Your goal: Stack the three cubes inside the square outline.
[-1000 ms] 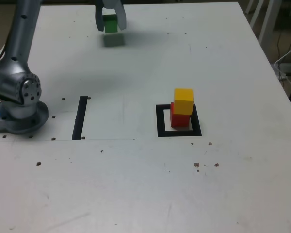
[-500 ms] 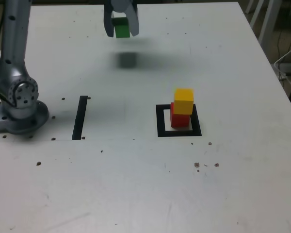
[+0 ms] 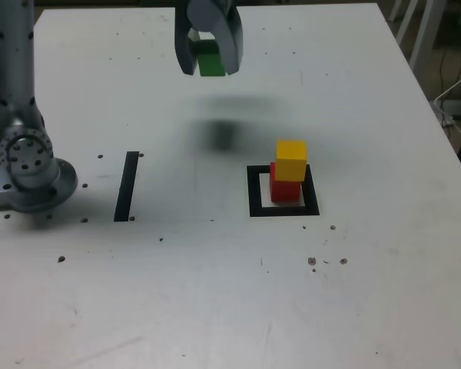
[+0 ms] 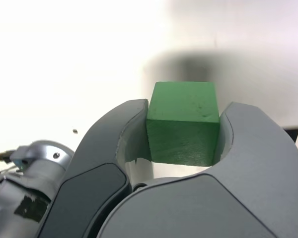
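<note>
Now my gripper (image 3: pixel 208 60) pinches the green cube (image 4: pixel 183 121) by two flat sides; it looks light, stiff, easily held.

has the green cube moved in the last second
Yes. Held in the gripper, the green cube has travelled toward the exterior view's right and nearer the camera, closing on the square outline, which has stayed put.
</note>
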